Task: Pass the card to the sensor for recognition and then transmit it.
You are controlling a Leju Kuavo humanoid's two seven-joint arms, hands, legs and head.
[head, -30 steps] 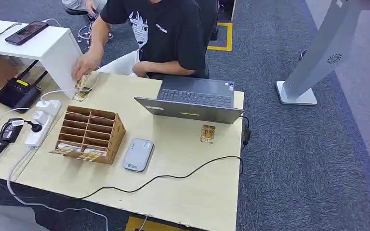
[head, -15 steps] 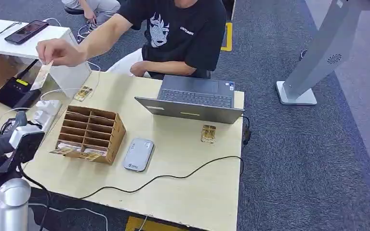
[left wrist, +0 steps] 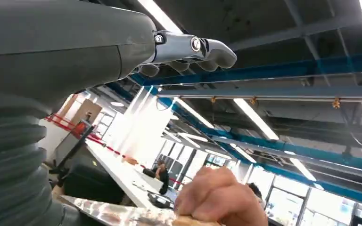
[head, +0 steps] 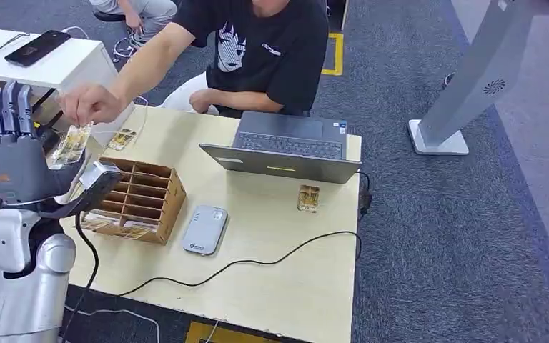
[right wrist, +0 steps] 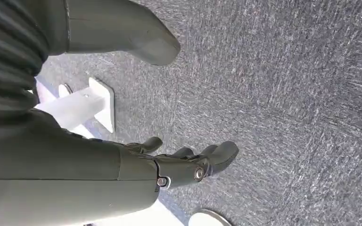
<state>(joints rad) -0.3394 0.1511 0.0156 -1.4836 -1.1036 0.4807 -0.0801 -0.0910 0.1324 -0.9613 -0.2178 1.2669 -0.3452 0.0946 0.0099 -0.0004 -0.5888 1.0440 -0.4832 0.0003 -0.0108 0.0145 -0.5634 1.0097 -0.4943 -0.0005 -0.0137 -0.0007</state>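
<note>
While the left robot hand (head: 16,153) stands raised at the left end of the bench (head: 279,286), palm facing away and fingers spread wide and upright, it holds nothing. A person's hand (head: 91,104) pinches the card (head: 71,143) by its top edge and hangs it just beside the robot hand's palm; whether card and palm touch cannot be told. In the left wrist view the same person's hand (left wrist: 219,197) sits close to the camera with a shiny strip of the card (left wrist: 122,214) below it, the robot fingers (left wrist: 188,49) extended above.

The right robot hand (right wrist: 179,165) hangs over grey carpet, fingers loosely apart, nothing in it.

On the bench: a wooden slotted organiser (head: 136,196) with cards in its lowest row, a grey sensor (head: 205,229) just beside it, an open laptop (head: 286,150), a second card (head: 309,198) lying near the laptop, and another card (head: 122,138) flat near the far edge. A black cable (head: 257,261) runs across the near part.
</note>
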